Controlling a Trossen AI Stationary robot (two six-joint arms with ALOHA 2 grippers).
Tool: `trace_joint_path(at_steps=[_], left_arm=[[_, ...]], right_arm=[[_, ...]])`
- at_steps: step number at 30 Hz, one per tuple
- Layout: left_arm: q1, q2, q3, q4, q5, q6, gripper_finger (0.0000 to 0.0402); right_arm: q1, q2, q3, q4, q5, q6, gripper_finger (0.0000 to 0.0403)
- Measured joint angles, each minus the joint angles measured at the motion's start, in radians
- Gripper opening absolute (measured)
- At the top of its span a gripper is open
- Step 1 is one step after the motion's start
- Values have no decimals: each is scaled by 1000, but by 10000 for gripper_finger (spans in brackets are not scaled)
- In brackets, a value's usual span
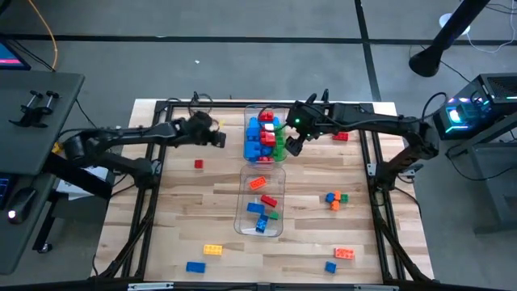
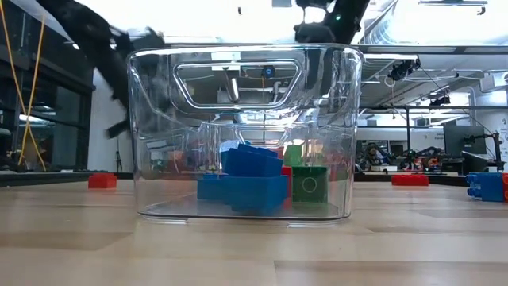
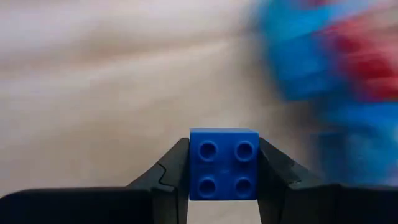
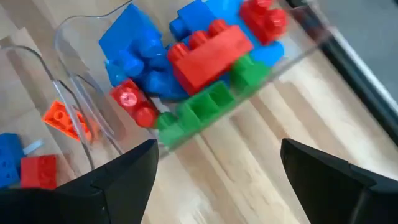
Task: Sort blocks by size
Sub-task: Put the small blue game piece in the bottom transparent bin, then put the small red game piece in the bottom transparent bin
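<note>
Left tool (image 3: 224, 168): clamped on a blue brick (image 3: 224, 163), square, four studs, glossy; seen only in the left wrist view.
Right tool (image 4: 217, 180): fingers spread, nothing between them, beside far bin (image 1: 279, 158), upper centre.
Bins: two, clear plastic; near bin (image 1: 239, 225) centre.
Blocks (image 1: 265, 139): piled in far bin; others loose on the wood-plank counter (image 1: 202, 206).

You are looking at a robotics lab, not a home. A wooden worktop (image 1: 307, 242) sits on a grey floor (image 1: 242, 65) inside a black metal frame (image 1: 380, 202), with two dark robot arms (image 1: 121, 141) mounted at its sides. Beyond the worktop, the low view shows more benches with other robot arms (image 2: 413, 155), a monitor (image 2: 458, 137), and exposed ducting (image 2: 389, 28) on the ceiling. A lit computer tower (image 1: 472, 113) stands at your right.
</note>
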Motion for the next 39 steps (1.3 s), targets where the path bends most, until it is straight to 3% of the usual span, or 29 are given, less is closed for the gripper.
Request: trace_joint_path(at_steps=[4, 8, 14, 23, 28, 33, 39], left_arm=[[-94, -118, 23, 261, 174, 128, 97], [-288, -109, 126, 202, 223, 300, 97], [-504, 74, 256, 169, 209, 570, 98], [-435, 181, 333, 136, 419, 502, 207], [-435, 205, 341, 122, 515, 477, 242], [-354, 138, 343, 4, 503, 530, 249], [-139, -45, 343, -20, 448, 556, 247]], right_arm=[[-11, -53, 0, -55, 98, 20, 334], [-42, -102, 0, -86, 177, 38, 334], [-86, -126, 0, -108, 170, 37, 334], [-88, -131, 0, -198, 128, 30, 334], [-88, -136, 0, -224, 126, 30, 334], [-114, -139, -21, -301, 125, 8, 334], [-257, -163, -269, -290, 122, -4, 334]])
